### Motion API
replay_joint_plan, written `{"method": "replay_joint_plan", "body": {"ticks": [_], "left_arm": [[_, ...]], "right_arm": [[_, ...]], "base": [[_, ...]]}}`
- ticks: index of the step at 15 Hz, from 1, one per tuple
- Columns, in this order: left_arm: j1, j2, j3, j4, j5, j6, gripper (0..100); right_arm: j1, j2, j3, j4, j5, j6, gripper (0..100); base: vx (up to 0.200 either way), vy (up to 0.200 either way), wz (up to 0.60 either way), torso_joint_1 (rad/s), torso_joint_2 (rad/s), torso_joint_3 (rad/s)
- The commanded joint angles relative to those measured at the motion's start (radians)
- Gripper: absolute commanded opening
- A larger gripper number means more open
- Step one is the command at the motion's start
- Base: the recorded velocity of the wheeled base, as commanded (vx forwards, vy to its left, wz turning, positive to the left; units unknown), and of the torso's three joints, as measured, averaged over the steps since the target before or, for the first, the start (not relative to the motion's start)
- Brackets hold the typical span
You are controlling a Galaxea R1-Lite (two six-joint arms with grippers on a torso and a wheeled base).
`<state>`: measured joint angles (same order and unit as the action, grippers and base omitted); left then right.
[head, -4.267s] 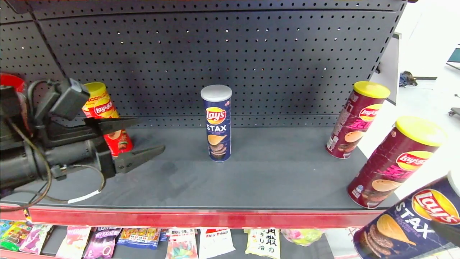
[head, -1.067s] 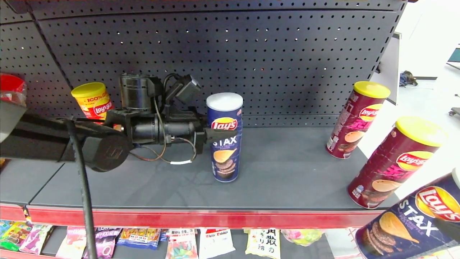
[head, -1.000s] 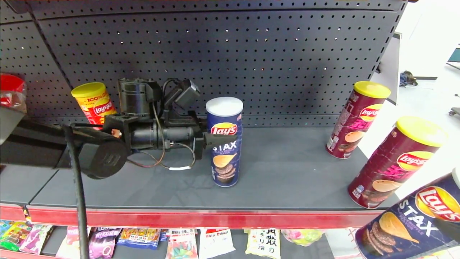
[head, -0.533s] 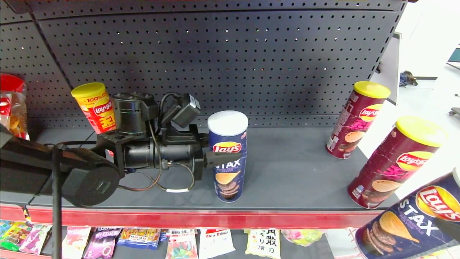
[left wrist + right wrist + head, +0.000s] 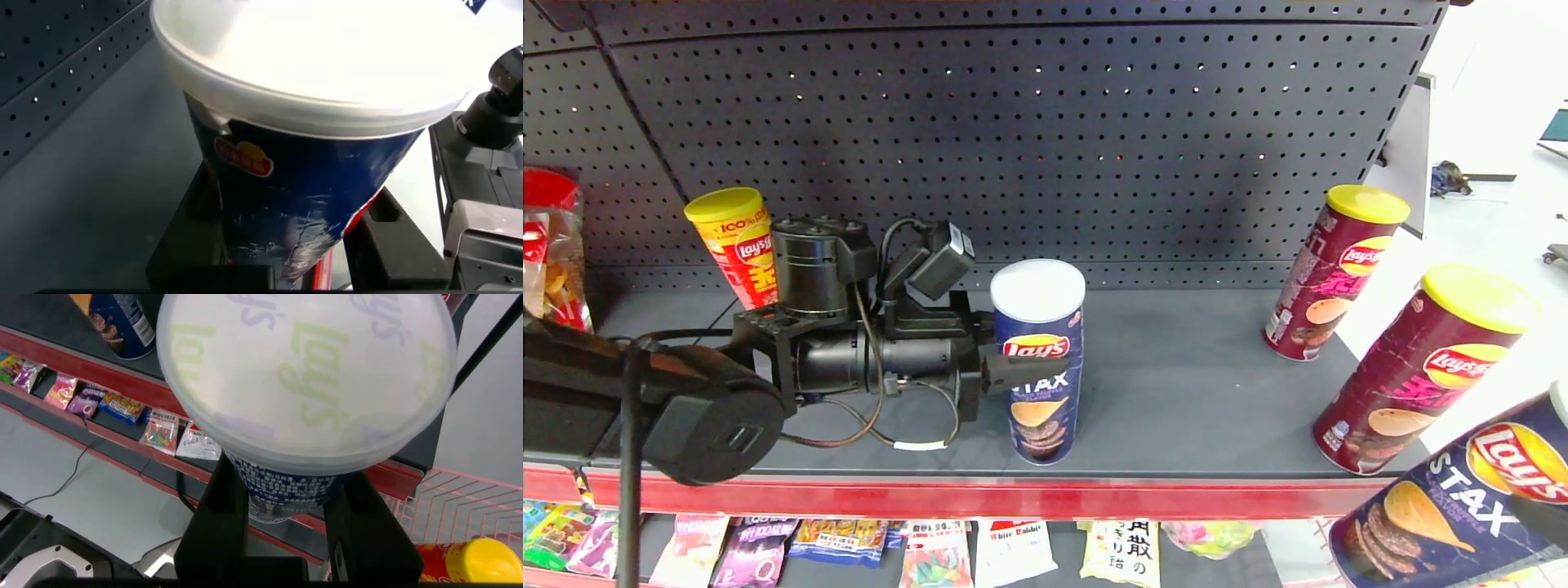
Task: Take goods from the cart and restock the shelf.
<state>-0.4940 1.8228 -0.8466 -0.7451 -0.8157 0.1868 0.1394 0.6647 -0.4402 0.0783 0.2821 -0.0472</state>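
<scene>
Brand logos stand on the chip cans (image 5: 1041, 408); printed characters on the snack packets (image 5: 1119, 551).

Centre can (image 5: 1042, 343) near shelf (image 5: 1176, 400) front edge, another can (image 5: 738, 245) behind-left.

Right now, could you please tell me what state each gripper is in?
Left gripper: closed on the upright blue can standing on the shelf.
Right gripper: closed on a second blue can, held tilted beside the shelf's front right corner.
</scene>
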Motion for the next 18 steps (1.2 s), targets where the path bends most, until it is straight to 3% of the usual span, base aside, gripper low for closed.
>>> {"method": "replay_joint_plan", "body": {"ticks": [1,8,9,15,18], "left_arm": [[0.0,-0.002,0.003,0.001,0.0,0.0,0],[0.0,0.001,0.003,0.001,0.0,0.005,0],[0.0,0.001,0.003,0.0,-0.002,0.006,100],[0.005,-0.014,0.014,0.001,0.003,0.005,100],[0.029,-0.083,0.127,0.0,0.053,0.005,100]], "right_arm": [[0.0,0.001,0.0,0.0,0.0,0.0,0],[0.0,0.001,0.0,0.0,0.0,-0.002,0],[0.002,0.001,-0.002,0.0,0.0,0.0,0],[0.008,0.007,-0.008,0.0,0.003,-0.002,0],[0.026,0.044,-0.043,0.001,0.012,-0.005,0]], "base": [[0.0,0.0,0.0,0.0,0.0,0.0],[0.0,0.0,0.0,0.0,0.0,0.0],[0.0,0.0,0.0,0.0,0.0,0.0],[0.0,0.0,0.0,0.0,0.0,0.0],[0.0,0.0,0.0,0.0,0.0,0.0]]}}
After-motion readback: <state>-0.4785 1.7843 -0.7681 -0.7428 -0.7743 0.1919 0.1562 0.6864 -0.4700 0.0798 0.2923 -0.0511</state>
